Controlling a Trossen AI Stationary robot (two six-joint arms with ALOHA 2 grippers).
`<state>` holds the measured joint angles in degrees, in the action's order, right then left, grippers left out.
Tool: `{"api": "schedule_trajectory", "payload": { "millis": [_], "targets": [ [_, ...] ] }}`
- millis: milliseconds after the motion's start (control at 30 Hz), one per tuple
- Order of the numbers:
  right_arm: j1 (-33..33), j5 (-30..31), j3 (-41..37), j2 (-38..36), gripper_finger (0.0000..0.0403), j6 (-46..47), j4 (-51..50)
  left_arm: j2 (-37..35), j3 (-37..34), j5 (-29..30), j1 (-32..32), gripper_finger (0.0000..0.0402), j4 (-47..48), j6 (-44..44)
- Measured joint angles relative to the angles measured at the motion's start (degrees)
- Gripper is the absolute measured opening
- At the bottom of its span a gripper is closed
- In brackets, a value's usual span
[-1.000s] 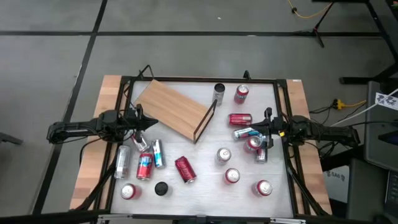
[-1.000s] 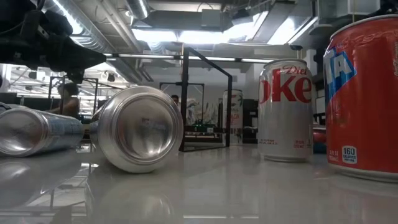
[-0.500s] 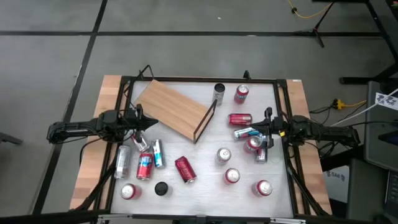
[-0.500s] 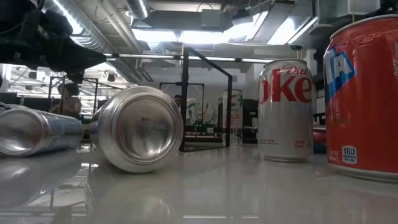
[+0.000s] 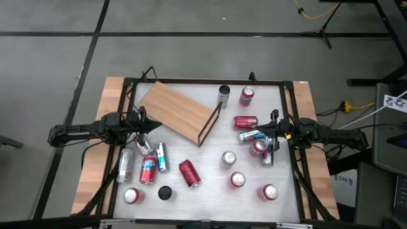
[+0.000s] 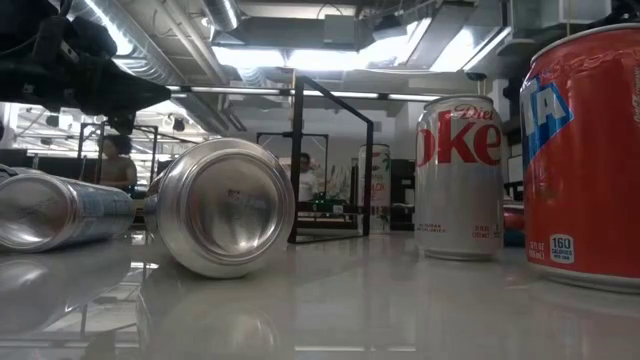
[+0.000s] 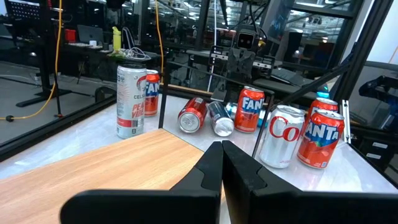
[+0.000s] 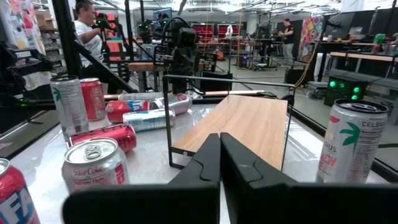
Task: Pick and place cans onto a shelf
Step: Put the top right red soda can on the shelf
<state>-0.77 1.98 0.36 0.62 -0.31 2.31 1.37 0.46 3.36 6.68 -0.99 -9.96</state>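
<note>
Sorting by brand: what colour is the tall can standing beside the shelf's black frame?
Silver-white can with red lettering; left wrist view shows it best.

Left gripper [image 5: 154, 125] closed, empty; right gripper [image 5: 254, 130] closed, empty

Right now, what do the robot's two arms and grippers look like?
Both arms are dark, almost black, built of slim jointed segments. The left gripper ends in two flat black fingers tapering to narrow tips; the right gripper has the same matte black pair. From above, a small yellowish spot shows near the right wrist. No other markings are clear, but loose black cables show on both arms.
</note>
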Motion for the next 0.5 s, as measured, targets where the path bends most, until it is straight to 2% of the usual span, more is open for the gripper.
{"api": "schedule_trajectory", "payload": {
  "millis": [300,400,500],
  "targets": [
    [0.01,0.41,0.00,0.00,0.0013,0.01,0.70,0.00,0.01,0.00,0.00,0.0000,-0.01,0.00],
    [0.01,0.48,0.00,0.00,0.0044,1.74,1.21,0.00,0.01,0.00,0.00,0.0000,-0.01,0.00],
    [0.01,2.34,0.00,0.00,0.0097,5.27,1.22,0.00,0.00,0.00,0.00,0.0000,0.01,0.00]
  ]
}}
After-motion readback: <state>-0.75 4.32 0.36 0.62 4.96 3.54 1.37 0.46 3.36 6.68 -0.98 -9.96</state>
